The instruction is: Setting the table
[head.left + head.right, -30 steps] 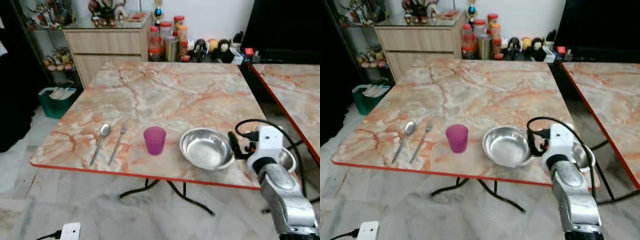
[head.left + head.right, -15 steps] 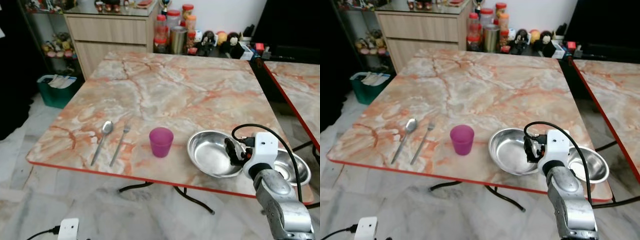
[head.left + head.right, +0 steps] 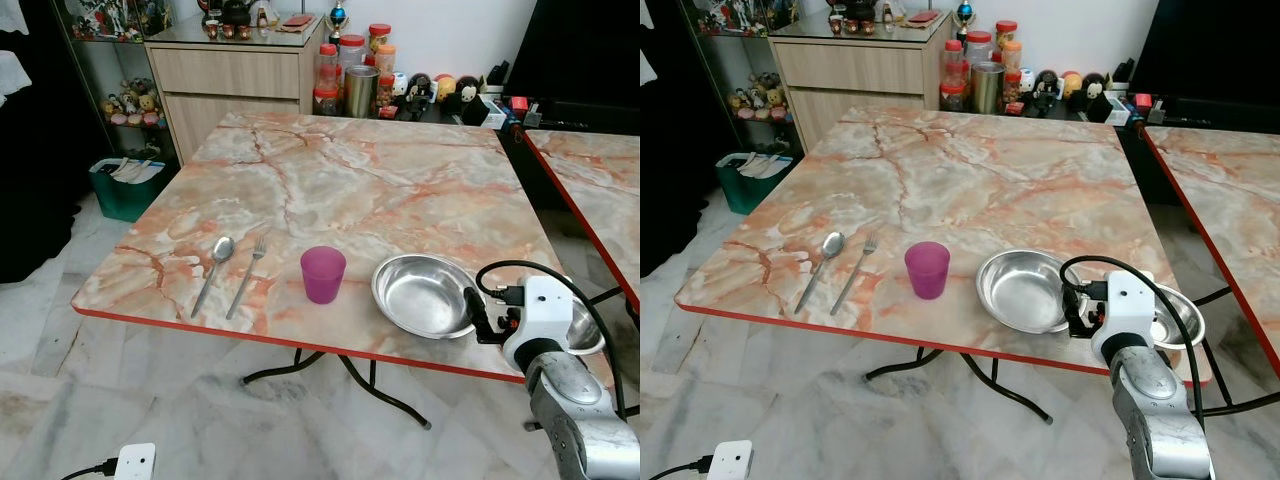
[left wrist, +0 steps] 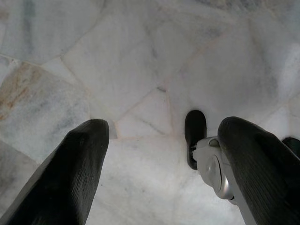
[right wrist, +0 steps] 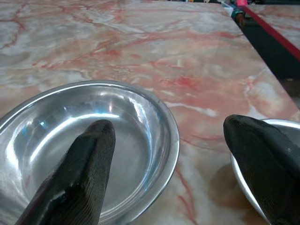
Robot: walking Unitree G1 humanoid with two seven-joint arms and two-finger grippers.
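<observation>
The right gripper (image 5: 173, 164) hovers low at the marble table's (image 3: 380, 180) near edge, fingers spread wide — nothing held. The large steel bowl (image 3: 424, 294) sits at its 10 o'clock, the smaller steel bowl (image 3: 1178, 318) at 2. Purple cup (image 3: 323, 274), fork (image 3: 244, 277) and spoon (image 3: 215, 270) stand left of the bowls. The left gripper (image 4: 159, 173) hangs parted over the floor.

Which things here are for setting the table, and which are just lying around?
For the table: spoon, fork, purple cup, big steel bowl, small steel bowl, open right hand.

Lying around: jars, toys, green bin, plug.
</observation>
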